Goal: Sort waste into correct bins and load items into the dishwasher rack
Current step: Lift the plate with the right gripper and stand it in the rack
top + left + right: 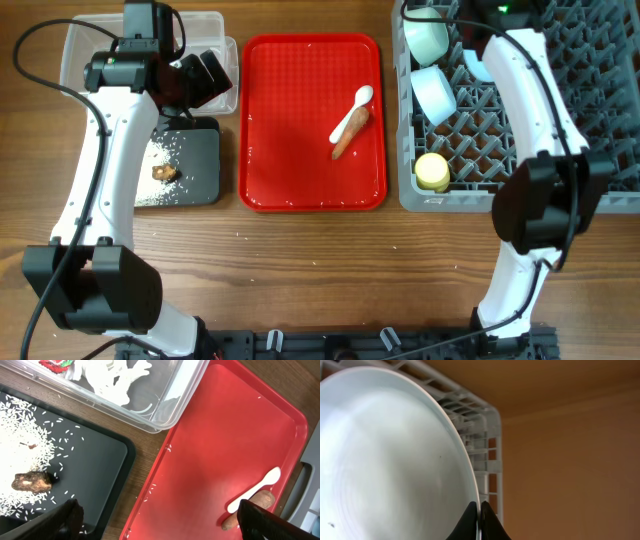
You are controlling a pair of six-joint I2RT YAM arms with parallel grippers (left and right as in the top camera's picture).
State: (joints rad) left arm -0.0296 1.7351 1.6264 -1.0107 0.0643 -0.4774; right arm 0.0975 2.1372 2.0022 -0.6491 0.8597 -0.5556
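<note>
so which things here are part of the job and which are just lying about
Job: white plastic spoon, orange-brown stick, loose white rice, brown food chunk, red-and-white wrapper, white paper scrap, clear plastic tub, black tray, grey pegged rack, pale green bowl, light-blue bowl, yellow cup, light-blue plate.
Lying about: flat red serving tray, wooden table.

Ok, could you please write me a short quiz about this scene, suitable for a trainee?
1. True or false: the yellow cup is in the dishwasher rack.
2. What lies on the red tray next to the white spoon? A) brown food chunk B) carrot-like stick C) wrapper
3. Fill in: the right gripper is shut on the rim of the ____.
Key: 1 true; 2 B; 3 plate.
</note>
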